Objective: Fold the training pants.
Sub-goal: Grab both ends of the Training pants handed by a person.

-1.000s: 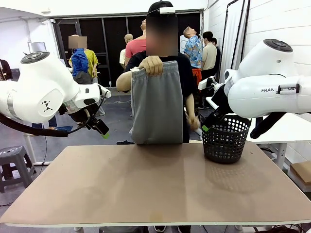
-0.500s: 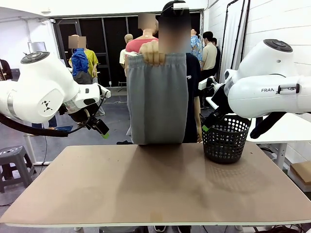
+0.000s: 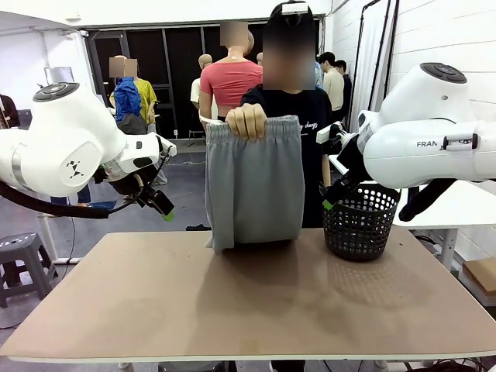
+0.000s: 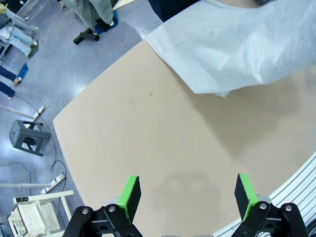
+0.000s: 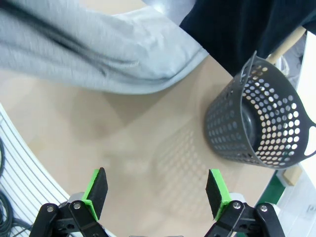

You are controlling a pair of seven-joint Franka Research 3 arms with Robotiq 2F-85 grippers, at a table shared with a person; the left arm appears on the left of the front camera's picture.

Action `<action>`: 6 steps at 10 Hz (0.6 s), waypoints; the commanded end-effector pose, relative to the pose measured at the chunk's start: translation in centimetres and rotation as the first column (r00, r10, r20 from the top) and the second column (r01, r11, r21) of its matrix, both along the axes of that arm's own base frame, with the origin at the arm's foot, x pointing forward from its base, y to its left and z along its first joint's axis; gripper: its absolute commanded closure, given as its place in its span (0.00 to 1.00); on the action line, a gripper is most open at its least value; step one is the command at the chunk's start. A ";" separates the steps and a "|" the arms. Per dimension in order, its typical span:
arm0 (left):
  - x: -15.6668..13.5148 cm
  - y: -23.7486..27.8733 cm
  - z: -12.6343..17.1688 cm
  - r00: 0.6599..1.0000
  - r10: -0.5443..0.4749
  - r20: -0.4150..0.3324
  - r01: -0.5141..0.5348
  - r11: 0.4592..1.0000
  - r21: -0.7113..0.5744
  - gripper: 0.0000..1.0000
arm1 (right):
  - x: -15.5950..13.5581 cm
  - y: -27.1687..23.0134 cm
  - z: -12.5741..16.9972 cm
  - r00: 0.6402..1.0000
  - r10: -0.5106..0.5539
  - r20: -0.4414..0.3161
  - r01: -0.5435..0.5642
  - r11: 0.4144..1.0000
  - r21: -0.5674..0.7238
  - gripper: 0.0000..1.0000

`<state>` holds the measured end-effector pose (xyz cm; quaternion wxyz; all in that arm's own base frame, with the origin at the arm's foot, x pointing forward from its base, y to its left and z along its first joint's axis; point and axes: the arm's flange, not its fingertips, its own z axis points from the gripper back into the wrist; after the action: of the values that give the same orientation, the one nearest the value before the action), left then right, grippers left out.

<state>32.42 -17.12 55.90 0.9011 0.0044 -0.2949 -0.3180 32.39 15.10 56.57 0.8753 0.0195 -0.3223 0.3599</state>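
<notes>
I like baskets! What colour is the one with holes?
The basket is black, clearest in the right wrist view.

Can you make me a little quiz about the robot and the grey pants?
1. On which side of the table does the black basket stand, the robot's left or right?
2. True or false: the left claw and the right claw are both open.
3. What holds the training pants up by the waistband? A) a person's hand B) a hook C) a clothes peg

Key: 1 right; 2 true; 3 A.
</notes>
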 end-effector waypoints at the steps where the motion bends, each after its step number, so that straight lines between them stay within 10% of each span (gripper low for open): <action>1: 0.2 0.0 0.1 1.000 0.000 -0.002 0.000 1.000 -0.001 0.00 | 0.0 0.0 0.0 1.000 0.000 -0.001 0.000 1.000 0.000 0.00; 6: 0.2 0.0 0.1 1.000 0.000 -0.002 0.000 1.000 -0.001 0.00 | 0.0 0.0 0.0 1.000 0.000 -0.001 0.000 1.000 0.000 0.00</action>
<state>32.42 -17.12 55.90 0.9011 0.0044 -0.2949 -0.3180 32.39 15.10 56.57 0.8753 0.0195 -0.3223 0.3599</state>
